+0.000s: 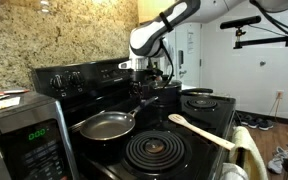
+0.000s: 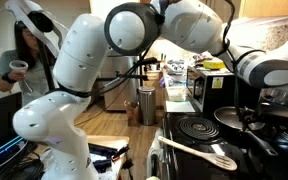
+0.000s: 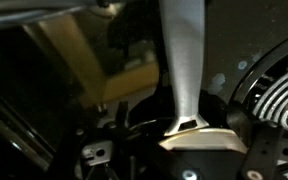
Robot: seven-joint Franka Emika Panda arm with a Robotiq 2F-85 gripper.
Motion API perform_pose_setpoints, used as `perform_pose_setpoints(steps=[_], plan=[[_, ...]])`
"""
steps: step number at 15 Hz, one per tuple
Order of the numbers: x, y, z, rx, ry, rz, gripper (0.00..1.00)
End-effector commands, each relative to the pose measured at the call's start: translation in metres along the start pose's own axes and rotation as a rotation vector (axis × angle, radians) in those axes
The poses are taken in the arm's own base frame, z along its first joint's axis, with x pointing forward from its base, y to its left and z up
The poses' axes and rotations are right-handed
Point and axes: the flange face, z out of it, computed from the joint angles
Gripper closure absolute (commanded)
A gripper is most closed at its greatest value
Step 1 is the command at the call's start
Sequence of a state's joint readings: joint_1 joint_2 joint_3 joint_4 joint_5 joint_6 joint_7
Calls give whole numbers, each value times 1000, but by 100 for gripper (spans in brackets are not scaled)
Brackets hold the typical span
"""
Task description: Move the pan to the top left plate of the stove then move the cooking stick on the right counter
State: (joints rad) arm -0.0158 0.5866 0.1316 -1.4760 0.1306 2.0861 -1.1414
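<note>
Wrist view is dark and gives us little: a pale long shape runs down the middle and a coil burner [image 3: 282, 100] shows at the right edge, and we can't say what the pale shape is. In an exterior view the pan [image 1: 106, 126] sits flat on the stove [image 1: 189, 112] at its back left, close to the back panel [image 1: 79, 76], hiding whatever burner is under it. We take that spot for the top left plate, so we judge the pan half of the task done.

The fingers [image 1: 137, 76] hang over the far part of the stove, apart from the pan bowl, with nothing visibly carried. They are wide open, though small and dark in both exterior views.

The cooking stick [image 1: 200, 131] lies flat on the stove top at the near right, just beside the big coil burner [image 1: 156, 150], with its head toward the pan and its handle running out toward the near right edge. It is untouched, so the step in hand looks like the switch to it.

The next move calls for:
- lifting clear of the pan
- crossing to the near right
- turning the fingers across the thin shaft
- going low enough to pinch it off the hard surface
- carrying it to the tabletop on the right, where we can't make out a landing spot
</note>
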Motion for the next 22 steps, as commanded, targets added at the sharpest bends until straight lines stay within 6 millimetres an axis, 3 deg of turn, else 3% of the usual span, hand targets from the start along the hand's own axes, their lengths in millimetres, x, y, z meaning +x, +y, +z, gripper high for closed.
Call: perform_pose_setpoints(steps=[1, 2, 4, 8, 13, 18, 19, 22], plan=[[4, -17, -49, -54, -58, -54, 0], [9, -12, -76, -71, -71, -55, 0], [9, -25, -102, -77, -120, -76, 0], [-6, -61, -124, 15, -194, -82, 0], [-26, -104, -109, 39, -171, -48, 0], [-61, -156, -86, 90, -124, -68, 0], [-43, -127, -85, 94, -170, -41, 0], [-55, -149, -82, 103, -154, -50, 0]])
